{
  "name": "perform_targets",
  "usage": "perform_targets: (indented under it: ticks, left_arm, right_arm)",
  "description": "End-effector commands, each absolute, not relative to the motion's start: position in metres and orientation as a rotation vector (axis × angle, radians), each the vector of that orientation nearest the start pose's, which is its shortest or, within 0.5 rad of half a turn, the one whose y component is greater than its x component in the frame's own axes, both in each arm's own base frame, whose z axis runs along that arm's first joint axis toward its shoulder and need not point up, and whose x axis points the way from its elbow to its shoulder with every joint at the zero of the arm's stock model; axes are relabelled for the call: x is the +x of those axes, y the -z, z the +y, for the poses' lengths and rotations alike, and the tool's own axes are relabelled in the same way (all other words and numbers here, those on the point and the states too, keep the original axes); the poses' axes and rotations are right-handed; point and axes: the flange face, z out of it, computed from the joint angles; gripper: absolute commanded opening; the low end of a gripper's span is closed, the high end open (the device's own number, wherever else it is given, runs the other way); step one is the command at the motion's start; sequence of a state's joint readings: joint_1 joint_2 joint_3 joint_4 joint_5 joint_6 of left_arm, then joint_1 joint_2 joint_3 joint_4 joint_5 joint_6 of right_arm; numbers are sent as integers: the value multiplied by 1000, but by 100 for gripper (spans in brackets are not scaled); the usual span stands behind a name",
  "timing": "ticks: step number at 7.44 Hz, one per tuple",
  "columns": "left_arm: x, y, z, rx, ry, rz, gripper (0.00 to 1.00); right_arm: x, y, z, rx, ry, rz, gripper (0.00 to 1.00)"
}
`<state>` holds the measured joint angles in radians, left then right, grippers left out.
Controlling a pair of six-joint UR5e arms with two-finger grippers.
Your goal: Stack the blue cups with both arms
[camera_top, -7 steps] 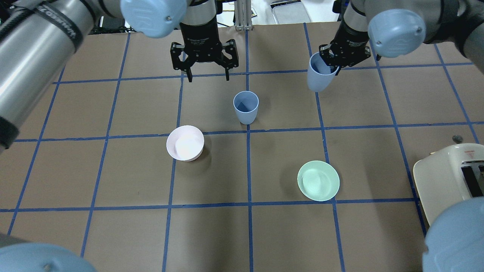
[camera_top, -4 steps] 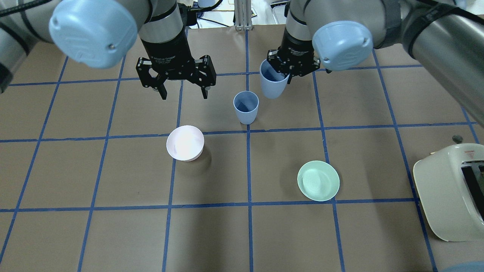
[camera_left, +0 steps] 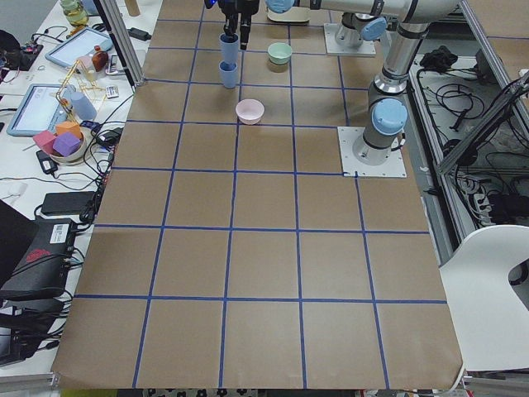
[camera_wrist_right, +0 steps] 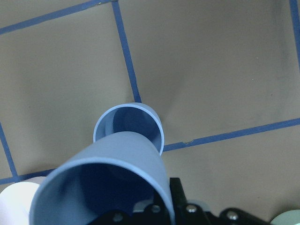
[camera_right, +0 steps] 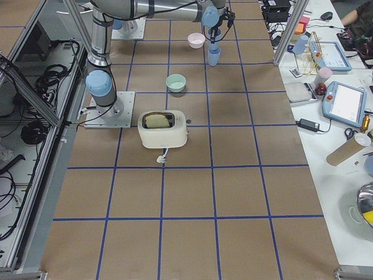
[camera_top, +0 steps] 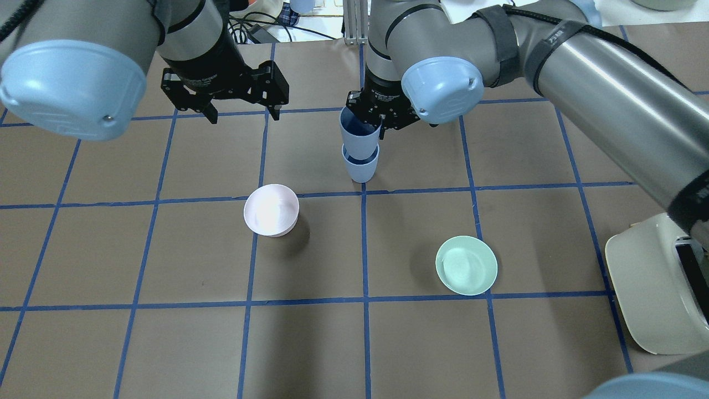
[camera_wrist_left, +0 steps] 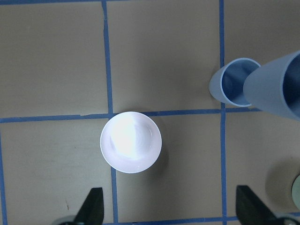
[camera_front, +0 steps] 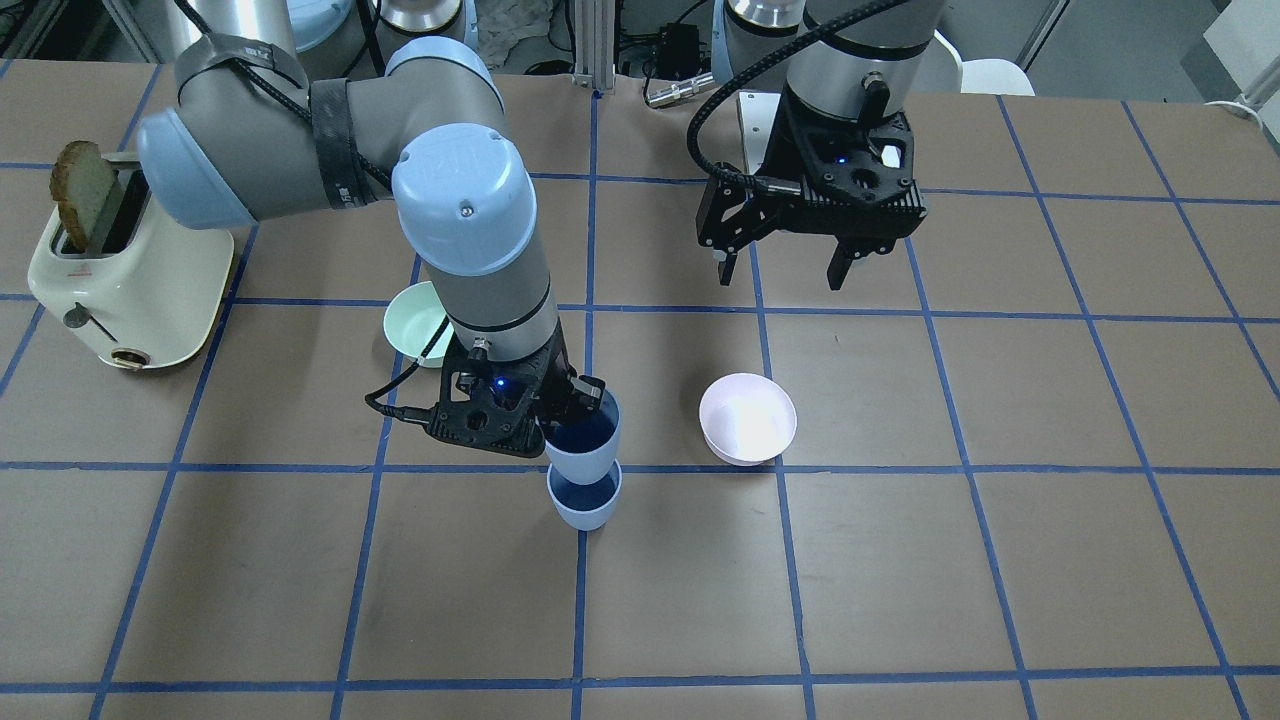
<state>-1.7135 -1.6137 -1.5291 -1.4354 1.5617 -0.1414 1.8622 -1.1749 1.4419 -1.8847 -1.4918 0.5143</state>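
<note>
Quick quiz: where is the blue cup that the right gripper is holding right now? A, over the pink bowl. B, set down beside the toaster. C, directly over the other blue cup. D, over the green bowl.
C: the right gripper grips the held blue cup by its rim, and that cup's base hangs at the mouth of the standing blue cup.

i see held cup (camera_top: pixel 359 132) over standing cup (camera_top: pixel 361 169); one bowl (camera_top: pixel 271 210) to its left, other bowl (camera_top: pixel 466 272) right, both nearer robot.
</note>
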Motion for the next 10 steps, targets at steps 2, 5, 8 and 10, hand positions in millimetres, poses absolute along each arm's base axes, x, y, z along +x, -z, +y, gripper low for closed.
perform_targets:
  ticks: [2, 5, 8, 10]
  left_arm:
    - [-196, -503, -495, -28, 162, 3160, 100]
    - [-192, -502, -496, -38, 152, 3159, 100]
    - [-171, -507, -493, 29, 84, 3147, 100]
    - [-172, -507, -491, 36, 84, 3145, 100]
  right_arm:
    - [326, -334, -588, 341, 1, 3035, 0]
    - [328, -305, -595, 345, -42, 3047, 59]
    - [315, -356, -625, 299, 126, 3020, 97]
    - [252, -421, -631, 105, 114, 3158, 98]
